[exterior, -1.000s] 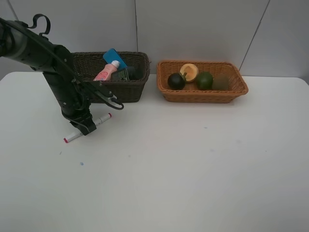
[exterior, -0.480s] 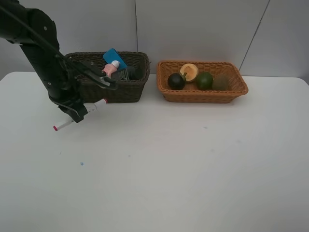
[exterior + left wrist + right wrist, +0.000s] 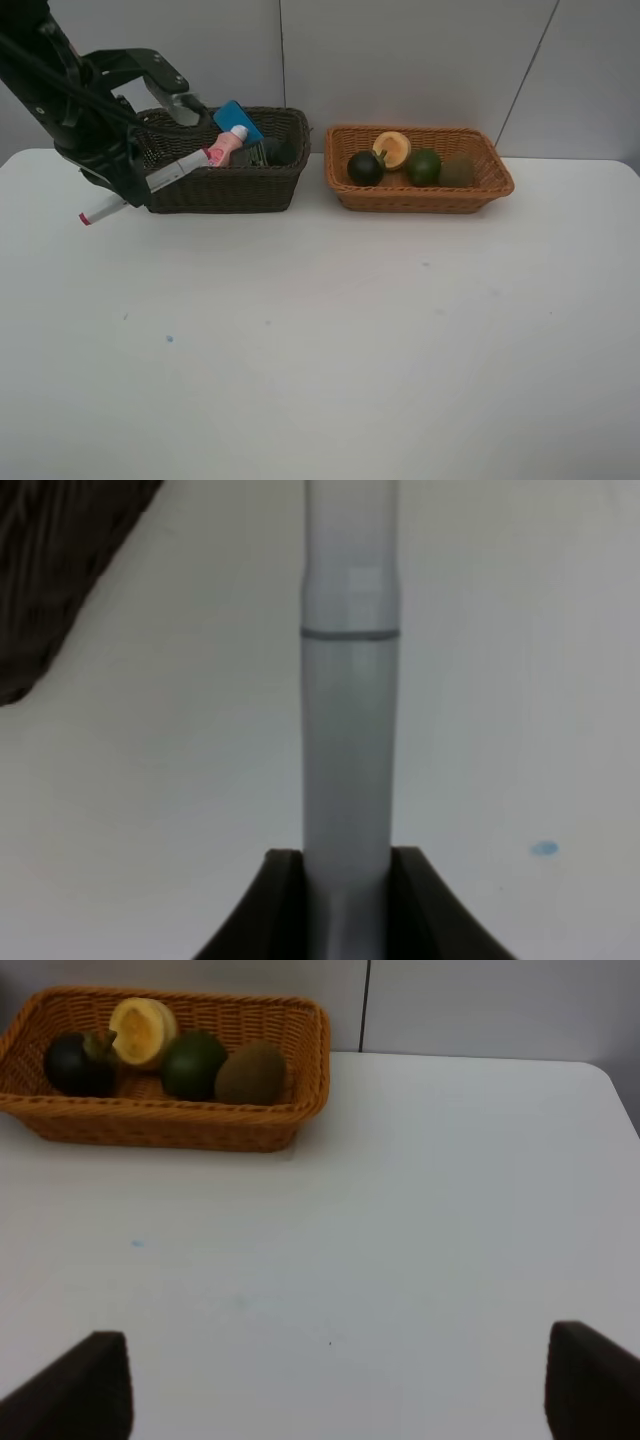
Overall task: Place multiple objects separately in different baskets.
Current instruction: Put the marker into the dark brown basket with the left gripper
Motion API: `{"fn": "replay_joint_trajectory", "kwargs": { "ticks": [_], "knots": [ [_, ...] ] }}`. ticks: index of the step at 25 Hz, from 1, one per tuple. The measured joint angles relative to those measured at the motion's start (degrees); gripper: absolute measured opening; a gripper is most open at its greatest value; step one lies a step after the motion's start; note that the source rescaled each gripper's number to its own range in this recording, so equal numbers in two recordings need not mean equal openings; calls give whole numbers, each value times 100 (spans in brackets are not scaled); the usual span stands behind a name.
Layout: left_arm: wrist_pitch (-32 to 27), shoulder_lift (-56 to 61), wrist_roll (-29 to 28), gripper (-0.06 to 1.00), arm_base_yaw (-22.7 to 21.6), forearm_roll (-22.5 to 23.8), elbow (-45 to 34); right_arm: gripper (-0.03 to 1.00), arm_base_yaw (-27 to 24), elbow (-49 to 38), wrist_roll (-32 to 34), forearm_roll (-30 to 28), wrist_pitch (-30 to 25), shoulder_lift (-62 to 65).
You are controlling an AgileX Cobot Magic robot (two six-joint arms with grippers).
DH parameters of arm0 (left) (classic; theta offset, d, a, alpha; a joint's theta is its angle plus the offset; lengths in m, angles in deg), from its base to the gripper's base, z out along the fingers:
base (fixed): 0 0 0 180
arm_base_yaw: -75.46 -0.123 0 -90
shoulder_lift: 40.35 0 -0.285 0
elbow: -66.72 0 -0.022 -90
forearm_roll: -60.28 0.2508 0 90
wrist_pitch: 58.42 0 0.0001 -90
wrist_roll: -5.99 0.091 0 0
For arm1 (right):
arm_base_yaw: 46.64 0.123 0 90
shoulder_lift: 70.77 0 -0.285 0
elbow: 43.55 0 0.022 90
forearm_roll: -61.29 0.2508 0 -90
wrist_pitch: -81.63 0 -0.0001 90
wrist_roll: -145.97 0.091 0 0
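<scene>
My left gripper [image 3: 132,188] is shut on the white-red marker [image 3: 165,172], which hangs tilted in the air at the dark brown basket's [image 3: 262,187] left front corner, red tip [image 3: 87,217] pointing away from it. The left wrist view shows the marker [image 3: 350,730] clamped between the fingers [image 3: 268,912]. A blue flat block [image 3: 238,120], a pink bottle [image 3: 222,148] and a dark grey bottle [image 3: 264,153] lie in that basket. The light orange basket [image 3: 495,187] holds the mangosteen [image 3: 365,167], peach [image 3: 391,148], green fruit [image 3: 423,166] and kiwi [image 3: 457,169]. My right gripper [image 3: 335,1385] is open over bare table.
The white table [image 3: 350,340] stretches in front of both baskets, with a few small blue specks [image 3: 169,339] on it. A grey panelled wall stands right behind the baskets. The right wrist view shows the light basket [image 3: 312,1055] and the table's far right corner [image 3: 600,1070].
The left gripper has lifted the marker off the table and carried it up and back, toward the dark basket's left end. The right gripper has not changed.
</scene>
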Motion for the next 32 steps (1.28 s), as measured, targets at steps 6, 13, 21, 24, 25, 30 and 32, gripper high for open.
{"fn": "replay_joint_trajectory", "kwargs": {
  "ticks": [6, 13, 21, 24, 25, 30, 32],
  "knots": [
    [-1, -47, -401, 2, 0, 25, 896, 100, 0, 0, 0, 0, 0, 0],
    [-5, -635, -824, 2, 0, 310, 2453, 100, 0, 0, 0, 0, 0, 0],
    [147, -1716, -1048, 2, -131, 540, 3537, 100, 0, 0, 0, 0, 0, 0],
    [338, -2042, -1201, 2, -273, 540, 3589, 100, 0, 0, 0, 0, 0, 0],
    [389, -2149, -1230, 2, -321, 540, 3595, 100, 0, 0, 0, 0, 0, 0],
    [626, -2590, -1270, 2, -502, 562, 3595, 100, 0, 0, 0, 0, 0, 0],
    [722, -2717, -1277, 2, -554, 562, 3595, 100, 0, 0, 0, 0, 0, 0]
  ]
}}
